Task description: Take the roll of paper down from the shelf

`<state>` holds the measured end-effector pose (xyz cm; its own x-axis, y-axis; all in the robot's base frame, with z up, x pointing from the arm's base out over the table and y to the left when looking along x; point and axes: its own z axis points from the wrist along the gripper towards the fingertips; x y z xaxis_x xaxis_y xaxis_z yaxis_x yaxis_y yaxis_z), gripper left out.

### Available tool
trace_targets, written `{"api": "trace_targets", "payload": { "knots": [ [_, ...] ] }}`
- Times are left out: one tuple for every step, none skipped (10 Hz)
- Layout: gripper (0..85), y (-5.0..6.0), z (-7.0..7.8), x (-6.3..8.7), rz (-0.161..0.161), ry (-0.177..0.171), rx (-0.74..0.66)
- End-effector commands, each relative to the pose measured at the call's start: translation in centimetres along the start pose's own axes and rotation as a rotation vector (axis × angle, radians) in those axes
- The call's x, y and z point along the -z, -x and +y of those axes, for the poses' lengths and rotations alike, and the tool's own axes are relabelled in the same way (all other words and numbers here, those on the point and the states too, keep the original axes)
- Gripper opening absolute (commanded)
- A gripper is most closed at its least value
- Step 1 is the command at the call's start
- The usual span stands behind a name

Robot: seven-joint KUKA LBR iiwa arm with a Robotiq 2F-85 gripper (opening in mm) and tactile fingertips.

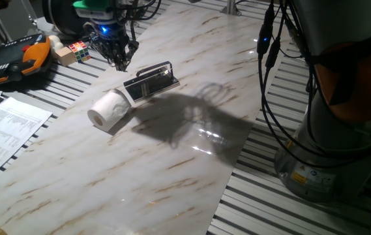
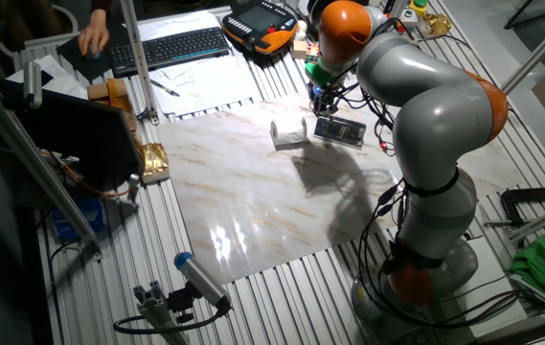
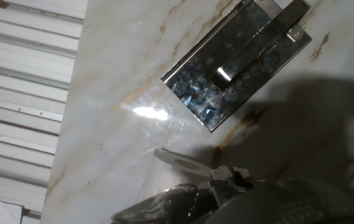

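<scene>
The roll of paper (image 1: pixel 109 109) lies on its side on the marble table top (image 1: pixel 139 176), hollow core facing outward, touching or just beside the low end of the shelf (image 1: pixel 150 82). It is off the shelf, so I judge the removal step complete. The shelf sits flat on the table with its wire rail (image 1: pixel 154 68) along the far edge; its deck carries nothing, as the hand view confirms (image 3: pixel 239 65).

My gripper (image 1: pixel 118 57) hangs above the table just behind the shelf, apart from both shelf and roll. It holds nothing. I judge this position to be a clearance stance after release. Whether the fingers are spread or closed, I cannot tell: in the fixed views they merge into one dark cluster, and the hand view shows only a blurred dark mass at the bottom edge.

The roll is partly in the hand view. In the other fixed view my arm (image 2: pixel 425 105) crowds the shelf (image 2: pixel 339 130), and the roll (image 2: pixel 289 131) shows only as a small white shape. Beyond the marble sit a black-and-orange case (image 1: pixel 15 59) and printed sheets (image 1: pixel 6 130), both cut off by the frame edge.
</scene>
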<state>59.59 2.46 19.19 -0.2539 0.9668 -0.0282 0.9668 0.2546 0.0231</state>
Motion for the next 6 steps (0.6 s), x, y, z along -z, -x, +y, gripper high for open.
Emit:
{"api": "trace_targets", "payload": {
  "knots": [
    [0.7,0.0,0.0,0.0,0.0,0.0,0.0],
    [0.7,0.0,0.03,-0.01,0.0,0.0,0.0],
    [0.7,0.01,0.04,-0.02,0.0,0.0,-0.002],
    [0.7,-0.02,0.04,-0.01,0.001,0.0,-0.003],
    [0.7,-0.01,0.09,-0.04,0.0,0.002,-0.003],
    [0.7,0.01,0.12,-0.06,-0.002,0.001,-0.003]
  ]
}}
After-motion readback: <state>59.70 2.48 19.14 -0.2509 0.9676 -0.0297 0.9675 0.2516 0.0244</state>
